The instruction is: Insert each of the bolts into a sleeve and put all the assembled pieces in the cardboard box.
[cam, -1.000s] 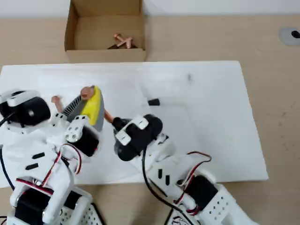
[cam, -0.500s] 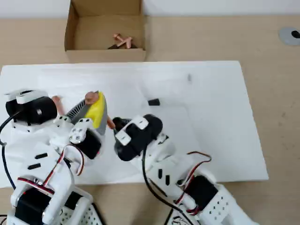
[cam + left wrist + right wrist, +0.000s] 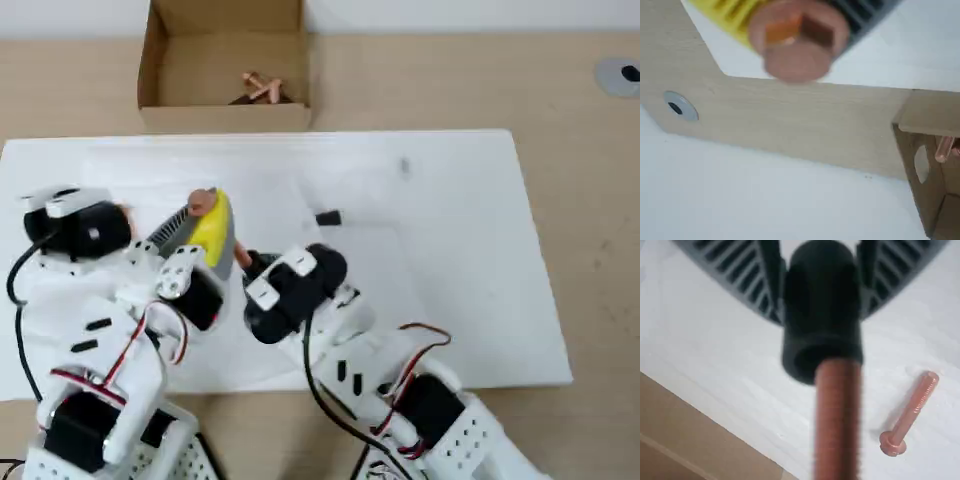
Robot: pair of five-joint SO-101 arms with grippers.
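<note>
While the wooden surface [image 3: 580, 180] carries a white sheet [image 3: 450, 250] just on the arms' side of the cardboard box [image 3: 150, 70], copper pieces [image 3: 262, 88] lie inside that box. Further from the box, the left claw [image 3: 205, 210] is clamped on a bolt [image 3: 799, 40], whose shaft meets the mouth of a black sleeve [image 3: 822, 315] pinched by the right claw [image 3: 821, 270]. A loose sleeve [image 3: 327, 217] and spare bolt [image 3: 910, 415] lie on the sheet.

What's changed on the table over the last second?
The left gripper shifted right, bringing its bolt to the mouth of the sleeve held by the right gripper. The right arm, the loose black sleeve and the cardboard box stayed put.
</note>
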